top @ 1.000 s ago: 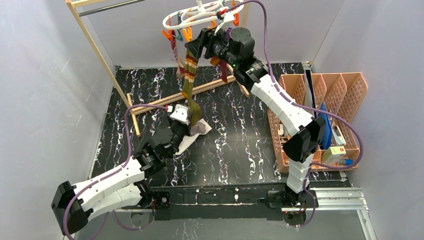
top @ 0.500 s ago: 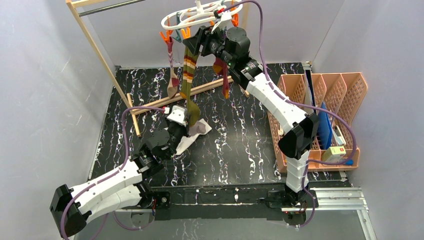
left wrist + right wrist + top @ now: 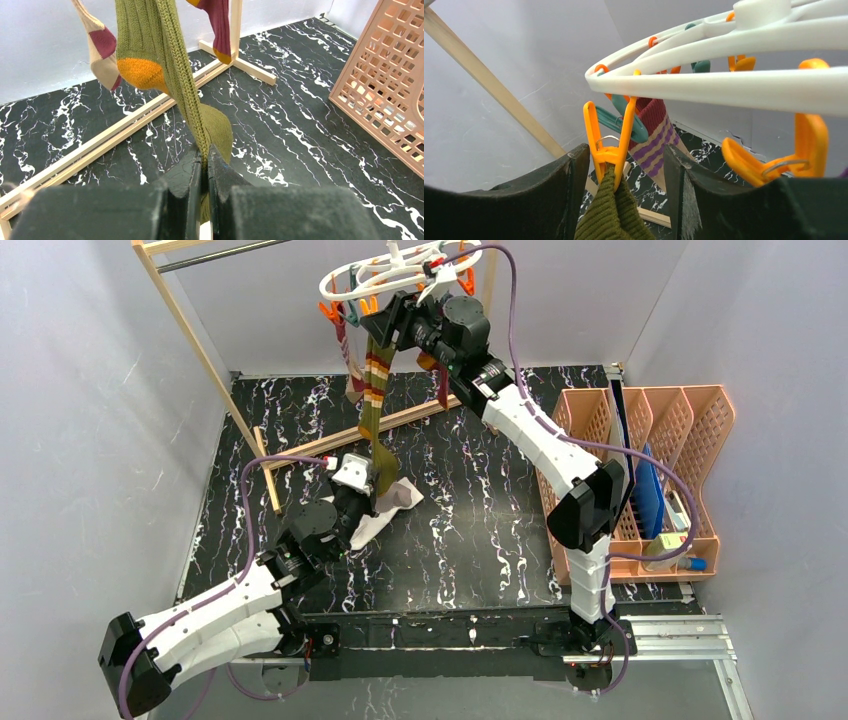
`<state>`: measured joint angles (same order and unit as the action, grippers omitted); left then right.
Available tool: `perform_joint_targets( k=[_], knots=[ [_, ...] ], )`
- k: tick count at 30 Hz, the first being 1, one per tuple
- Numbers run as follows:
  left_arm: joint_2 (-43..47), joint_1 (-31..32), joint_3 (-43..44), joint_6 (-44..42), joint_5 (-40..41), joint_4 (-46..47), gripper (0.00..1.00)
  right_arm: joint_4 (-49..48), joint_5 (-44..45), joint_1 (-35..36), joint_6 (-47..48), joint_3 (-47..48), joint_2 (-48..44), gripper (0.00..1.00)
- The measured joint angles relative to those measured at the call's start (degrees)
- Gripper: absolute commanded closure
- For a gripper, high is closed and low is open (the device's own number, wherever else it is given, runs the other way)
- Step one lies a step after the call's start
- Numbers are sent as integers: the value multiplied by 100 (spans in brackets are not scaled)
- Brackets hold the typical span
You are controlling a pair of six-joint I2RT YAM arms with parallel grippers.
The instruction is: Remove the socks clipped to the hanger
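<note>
The right gripper (image 3: 386, 320) has shifted left beneath the hanger (image 3: 734, 87), jaws half open astride the orange peg (image 3: 607, 142) clipping the olive sock (image 3: 172, 60). Below the hanger, the left gripper (image 3: 205, 167) pinches that sock tight over the black marbled table (image 3: 480, 510), between pale walls (image 3: 90, 390).

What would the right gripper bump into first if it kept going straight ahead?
Probably the orange peg: it sits just ahead of the right gripper, in line with its open gap, pinching the green sock. Depth is unclear.
</note>
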<state>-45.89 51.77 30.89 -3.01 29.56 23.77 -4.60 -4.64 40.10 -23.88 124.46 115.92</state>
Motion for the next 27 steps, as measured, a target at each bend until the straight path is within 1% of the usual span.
perform_joint_targets(
  k=[6,14,23,27],
  knots=[
    [26,0,-70,4,2,-24,100,-74,-2,0,-87,227,164,40],
    [37,0,-129,24,0,-24,100,-186,0,0,-146,293,203,43],
    [37,0,-166,46,0,-24,100,-332,-2,2,-254,293,223,52],
    [37,0,-214,48,0,-24,100,-380,-7,2,-299,293,223,58]
  ],
)
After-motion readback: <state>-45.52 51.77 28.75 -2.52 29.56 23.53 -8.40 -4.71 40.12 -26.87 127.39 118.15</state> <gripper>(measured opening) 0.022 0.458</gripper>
